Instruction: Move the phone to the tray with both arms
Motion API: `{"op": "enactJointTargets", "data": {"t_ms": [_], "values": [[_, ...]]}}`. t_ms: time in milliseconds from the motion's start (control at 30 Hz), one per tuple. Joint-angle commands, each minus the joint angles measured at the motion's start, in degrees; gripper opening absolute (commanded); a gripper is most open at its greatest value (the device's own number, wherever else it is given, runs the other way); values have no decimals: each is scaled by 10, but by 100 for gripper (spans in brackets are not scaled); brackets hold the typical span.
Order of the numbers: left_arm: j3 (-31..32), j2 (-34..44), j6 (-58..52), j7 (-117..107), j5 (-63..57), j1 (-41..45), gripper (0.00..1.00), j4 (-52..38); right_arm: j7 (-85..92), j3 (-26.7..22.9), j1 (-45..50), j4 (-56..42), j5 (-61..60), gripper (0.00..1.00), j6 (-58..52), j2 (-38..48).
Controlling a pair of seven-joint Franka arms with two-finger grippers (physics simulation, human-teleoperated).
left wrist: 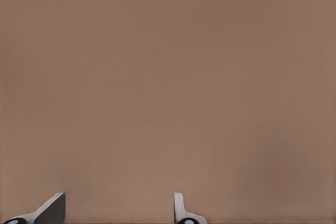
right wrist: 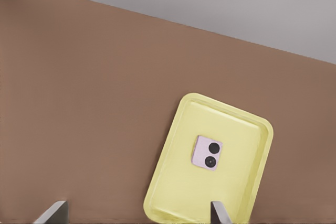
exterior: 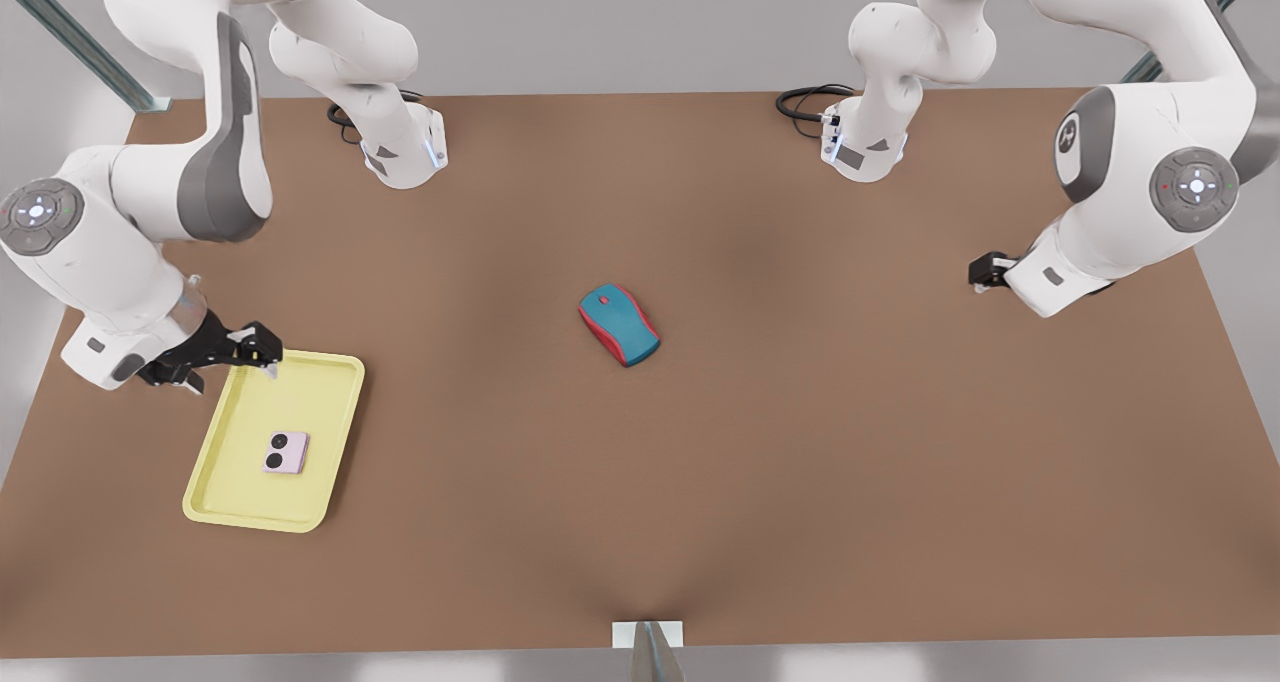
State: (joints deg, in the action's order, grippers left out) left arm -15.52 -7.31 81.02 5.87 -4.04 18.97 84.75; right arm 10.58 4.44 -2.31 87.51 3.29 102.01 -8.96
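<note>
Right end effector (exterior: 262, 350): black two-finger end effector, fingers spread and empty, above the tray's far rim at the front view's left.
Left end effector (exterior: 980, 272): fingers (left wrist: 181, 211) spread, empty, waiting over bare table at the front view's right.
Phone (exterior: 286, 452): small pale pink, nearly square flat phone lying inside the tray.
Tray (exterior: 225, 497): pale yellow shallow rectangular plastic tray on the brown table (exterior: 800, 442).
Mouse (exterior: 619, 324): teal-and-red computer mouse mid-table, well apart from the tray.
</note>
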Motion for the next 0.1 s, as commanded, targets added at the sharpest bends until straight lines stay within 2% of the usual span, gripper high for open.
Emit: {"op": "enactJointTargets", "data": {"t_ms": [0,67], "values": [[0,0,-9,-3,0,1,100,0,-79,4,3,36,-6,100,-75,25],[0,-2,-9,-3,0,1,100,0,-78,9,2,29,-6,100,-81,24]]}}
